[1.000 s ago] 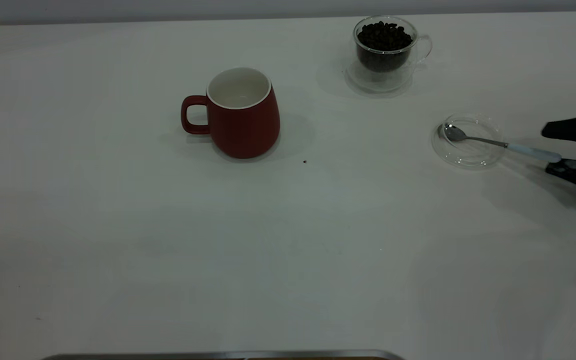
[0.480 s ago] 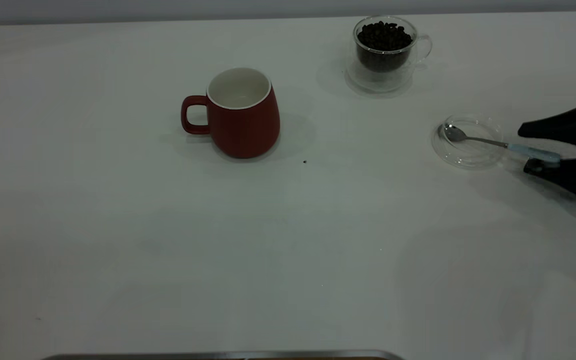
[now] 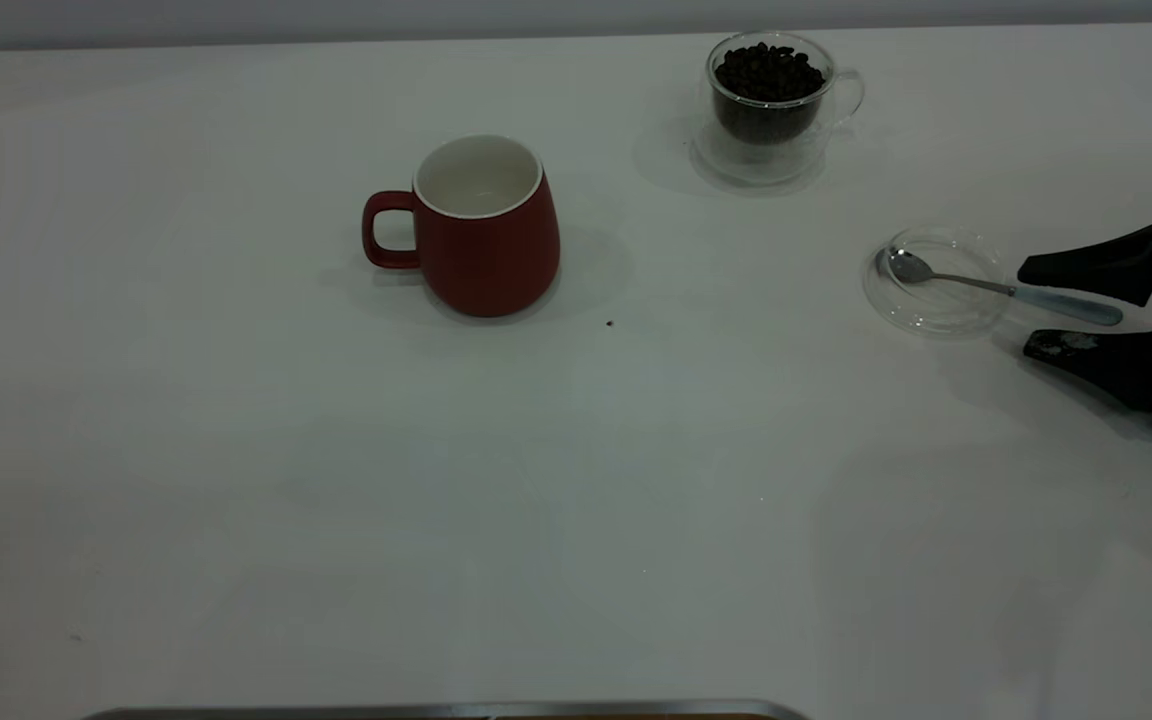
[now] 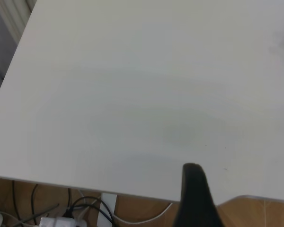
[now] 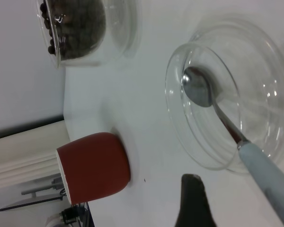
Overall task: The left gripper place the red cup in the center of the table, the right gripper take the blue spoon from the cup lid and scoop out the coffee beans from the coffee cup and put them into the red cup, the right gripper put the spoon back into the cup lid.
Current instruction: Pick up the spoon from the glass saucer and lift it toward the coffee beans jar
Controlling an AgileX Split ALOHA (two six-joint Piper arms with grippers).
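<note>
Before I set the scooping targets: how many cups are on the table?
2: the red cup near the middle, and the coffee cup at the far edge, right of it.

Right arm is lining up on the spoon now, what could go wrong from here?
1. The blue spoon lies with its bowl in the cup lid and its handle over the rim. The open right gripper straddles the handle; a skewed close might lever the bowl up or slide the light glass lid.
2. The lower finger sits close to the table and may scrape it.
3. The coffee beans fill the coffee cup nearly to the rim, so scooping may spill some.
</note>
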